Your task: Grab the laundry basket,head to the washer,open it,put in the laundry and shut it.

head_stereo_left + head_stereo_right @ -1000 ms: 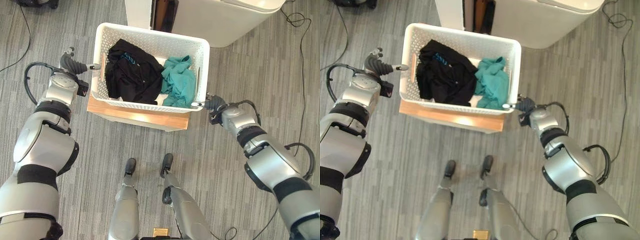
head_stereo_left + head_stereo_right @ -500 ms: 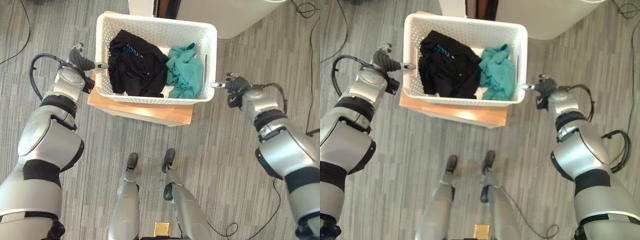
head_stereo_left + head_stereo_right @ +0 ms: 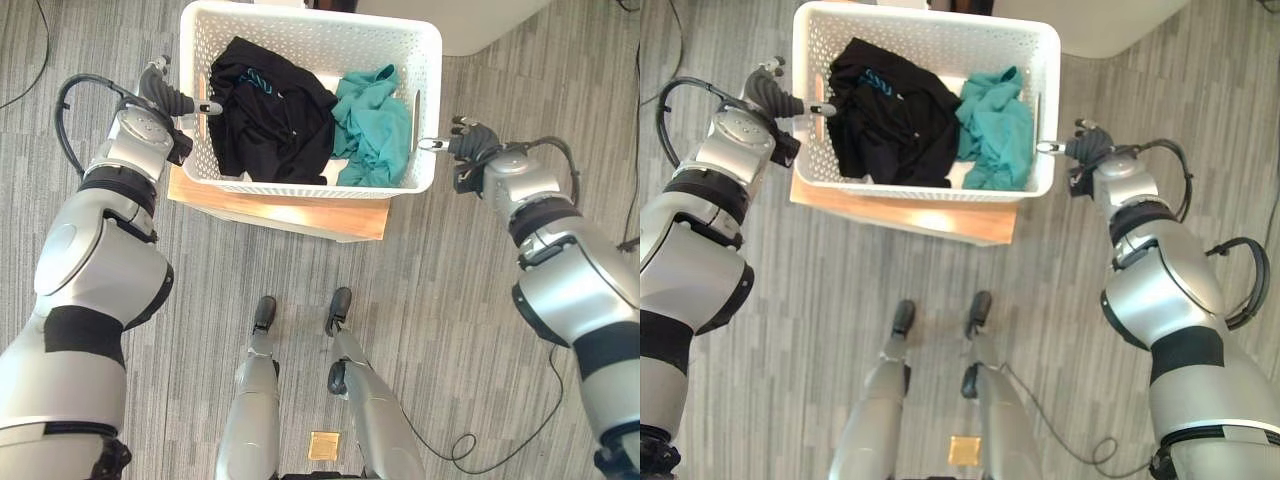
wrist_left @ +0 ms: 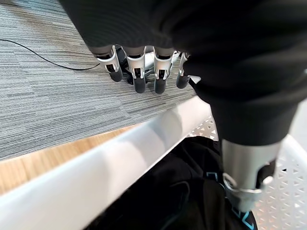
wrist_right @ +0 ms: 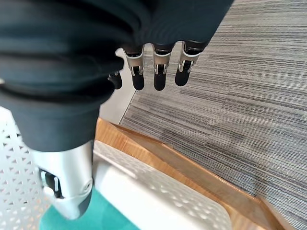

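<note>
Both arms outstretched, left hand (image 3: 160,88), right hand (image 3: 468,148), open at basket (image 3: 310,40) rims

White perforated laundry basket (image 3: 300,185) sat upright on low wooden table (image 3: 290,212), near side set back from table's front edge. Rectangular, rounded rim, slot handles at both short ends. Inside: crumpled black garment (image 3: 268,122) with small teal marking filled left and middle; teal garment (image 3: 375,125) bunched against right wall. White washer (image 3: 480,25) stood just beyond basket's far right corner. Left robot hand (image 3: 170,98) had thumb over left rim, right robot hand (image 3: 462,148) thumb over right rim.
</note>
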